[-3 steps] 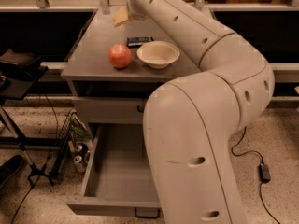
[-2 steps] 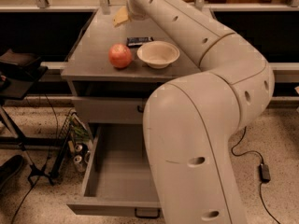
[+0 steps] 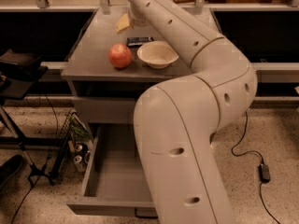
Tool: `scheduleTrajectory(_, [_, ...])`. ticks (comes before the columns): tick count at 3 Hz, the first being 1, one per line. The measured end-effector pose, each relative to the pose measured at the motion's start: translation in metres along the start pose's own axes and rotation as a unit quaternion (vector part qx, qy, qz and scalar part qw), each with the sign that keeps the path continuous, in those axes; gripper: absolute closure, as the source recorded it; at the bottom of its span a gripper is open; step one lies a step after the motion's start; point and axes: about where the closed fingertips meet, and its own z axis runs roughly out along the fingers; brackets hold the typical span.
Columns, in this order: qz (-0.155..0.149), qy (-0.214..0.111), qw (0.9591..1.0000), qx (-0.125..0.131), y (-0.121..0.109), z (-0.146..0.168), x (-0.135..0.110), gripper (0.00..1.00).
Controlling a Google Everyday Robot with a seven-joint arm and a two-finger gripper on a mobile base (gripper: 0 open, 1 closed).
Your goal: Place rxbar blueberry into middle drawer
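Note:
The rxbar blueberry (image 3: 139,41) lies flat on the cabinet top, a dark wrapper just behind the white bowl (image 3: 158,54). My arm reaches over the top from the right, and my gripper (image 3: 136,21) hangs at the back of the surface, a little beyond the bar. The middle drawer (image 3: 91,171) is pulled out low at the front, its grey tray bare. My arm's large lower link covers the drawer's right half.
A red-orange round fruit (image 3: 120,55) sits left of the bowl. The upper drawer front (image 3: 103,109) is closed. Cans (image 3: 79,154) and a wire rack stand left of the cabinet. A black stand (image 3: 18,73) is at far left. A cable and adapter (image 3: 264,171) lie on the floor at right.

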Motion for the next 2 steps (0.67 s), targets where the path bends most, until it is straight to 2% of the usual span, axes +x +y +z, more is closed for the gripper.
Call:
scheduleTrajectory(1, [0.01, 0.023, 0.9996, 0.011, -0.0028, 0.0096, 0.0066, 0.0])
scheduleTrajectory(2, [0.02, 0.037, 0.999, 0.011, 0.0009, 0.018, 0.0089, 0.0])
